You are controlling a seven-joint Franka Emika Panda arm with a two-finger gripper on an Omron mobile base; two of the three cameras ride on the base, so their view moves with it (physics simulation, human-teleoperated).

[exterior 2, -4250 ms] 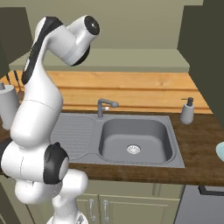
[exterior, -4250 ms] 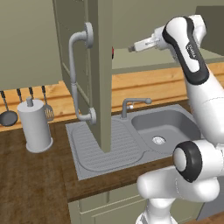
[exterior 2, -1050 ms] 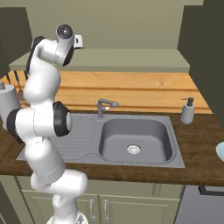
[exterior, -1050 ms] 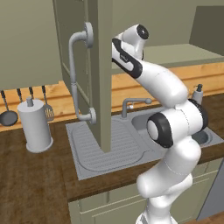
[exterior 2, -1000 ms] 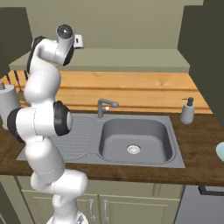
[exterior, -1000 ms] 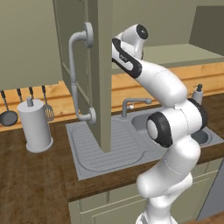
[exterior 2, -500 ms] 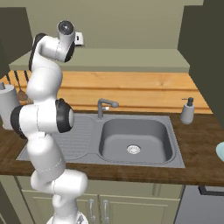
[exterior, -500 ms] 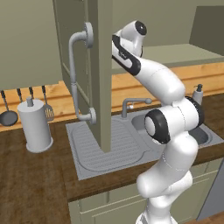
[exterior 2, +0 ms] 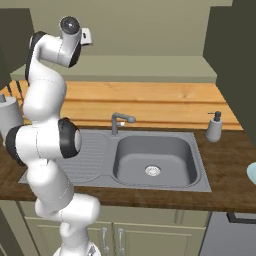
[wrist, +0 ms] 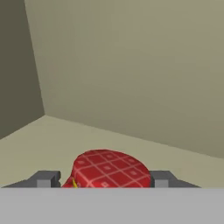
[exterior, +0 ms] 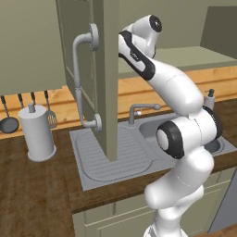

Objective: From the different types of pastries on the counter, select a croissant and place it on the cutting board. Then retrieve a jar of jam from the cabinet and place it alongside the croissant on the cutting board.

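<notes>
The arm reaches up into the open cabinet [exterior: 107, 78] above the sink [exterior 2: 152, 159]. In the hand view the fingers [wrist: 48, 178] stand on either side of the red jar of jam [wrist: 107, 169], pressed against its sides and gripping it. The jar is held up off the pale cabinet floor, near the back corner.
</notes>
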